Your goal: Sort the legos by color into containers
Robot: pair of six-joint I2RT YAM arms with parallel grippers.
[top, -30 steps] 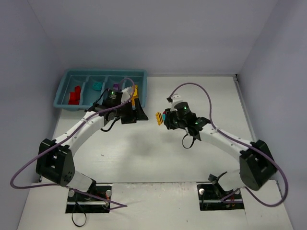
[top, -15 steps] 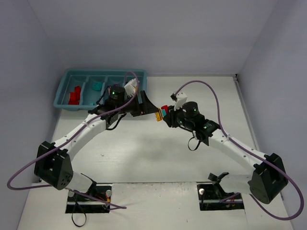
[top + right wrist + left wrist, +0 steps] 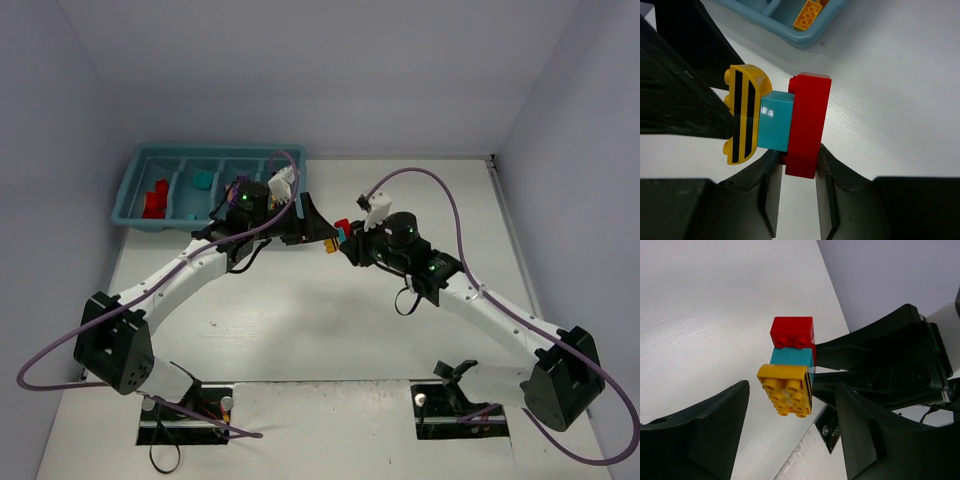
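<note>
Legos [image 3: 775,121] pressed into one stack of three hang in the air over the white table [image 3: 300,330], just off the near right corner of the teal-blue tray [image 3: 200,150], which sits at the table's far left corner. We see the red brick [image 3: 807,125] at one end of the stack, the teal brick [image 3: 771,127] in the middle and the yellow brick [image 3: 742,114], striped black along its side, at the other end. The right gripper [image 3: 799,161] is clamped on the red brick alone, one finger against each of its sides, and holds the stack out sideways towards the left gripper [image 3: 790,427]. The left gripper faces the studs of the yellow brick with its jaws spread wide: in the left wrist view its two fingers [image 3: 705,425] stand either side of that brick with a clear gap on both sides, so it grips nothing. From above, the two grippers face each other closely over the far half of the table. Inside the tray, red pieces [image 3: 154,199] lie in the leftmost compartment and a teal piece [image 3: 203,179] in the next one; the right wrist view shows an orange brick [image 3: 807,14] in the end compartment nearest the stack. The left arm [image 3: 190,265] covers much of the third compartment, and we cannot tell what it holds. Purple cables [image 3: 412,172] loop from both arms.
</note>
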